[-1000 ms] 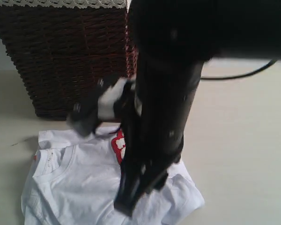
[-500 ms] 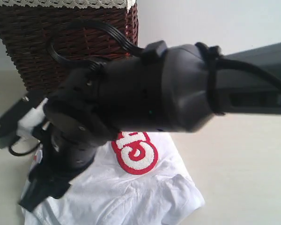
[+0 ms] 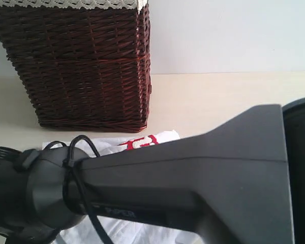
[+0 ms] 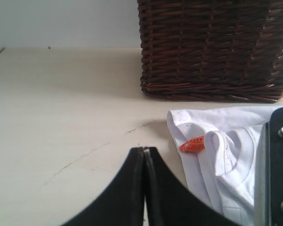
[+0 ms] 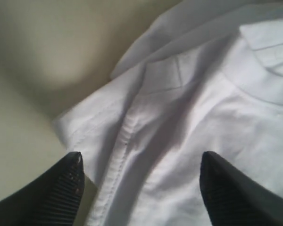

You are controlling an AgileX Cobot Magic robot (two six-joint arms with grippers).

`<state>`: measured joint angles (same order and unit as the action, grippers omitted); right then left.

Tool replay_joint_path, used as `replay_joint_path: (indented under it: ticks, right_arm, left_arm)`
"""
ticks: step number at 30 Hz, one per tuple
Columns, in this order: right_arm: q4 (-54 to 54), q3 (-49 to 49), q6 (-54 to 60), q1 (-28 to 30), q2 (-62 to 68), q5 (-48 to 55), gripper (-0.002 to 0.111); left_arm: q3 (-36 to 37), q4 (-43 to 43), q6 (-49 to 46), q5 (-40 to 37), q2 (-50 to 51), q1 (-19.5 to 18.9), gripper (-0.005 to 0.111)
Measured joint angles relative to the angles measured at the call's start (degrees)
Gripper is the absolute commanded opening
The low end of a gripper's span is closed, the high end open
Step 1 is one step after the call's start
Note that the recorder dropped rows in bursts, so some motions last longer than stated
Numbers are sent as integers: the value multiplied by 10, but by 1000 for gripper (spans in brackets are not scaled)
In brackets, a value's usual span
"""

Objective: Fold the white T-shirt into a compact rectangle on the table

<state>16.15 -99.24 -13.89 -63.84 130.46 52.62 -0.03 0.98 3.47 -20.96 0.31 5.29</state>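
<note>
The white T-shirt (image 3: 160, 138) lies crumpled on the table (image 3: 229, 101) in front of the basket, mostly hidden by a black arm in the exterior view; a strip of its red-outlined lettering (image 3: 140, 143) shows. In the left wrist view the shirt (image 4: 226, 155) shows its collar and small orange tag (image 4: 193, 144). My left gripper (image 4: 145, 149) is shut and empty over bare table, left of the shirt's edge. My right gripper (image 5: 140, 162) is open just above the shirt (image 5: 188, 141), its fingers (image 5: 70, 174) straddling a seam near the cloth's edge.
A dark wicker basket (image 3: 84, 63) with a white lace-trimmed liner (image 3: 66, 4) stands behind the shirt, also seen close in the left wrist view (image 4: 212, 47). The black arm (image 3: 157, 193) fills the lower part of the exterior view. A thin crack line (image 4: 85, 155) marks the tabletop.
The black arm has swept down and across the exterior view, and now covers most of the shirt and the lettering that showed half a second ago.
</note>
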Motion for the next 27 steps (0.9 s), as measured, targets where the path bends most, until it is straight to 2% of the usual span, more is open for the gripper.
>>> replay_joint_path:
  ticks: [9, 21, 24, 27]
  right_arm:
    - [65, -14, -73, -3, 20, 9, 67]
    - [53, -16, -77, -14, 27, 16, 67]
    - [52, -16, -77, -14, 28, 16, 60]
    - [52, -16, -77, -14, 34, 16, 45]
  left_arm:
    - [0, 0, 0, 0, 0, 0, 0]
    - [0, 0, 0, 0, 0, 0, 0]
    - [0, 0, 0, 0, 0, 0, 0]
    - [0, 0, 0, 0, 0, 0, 0]
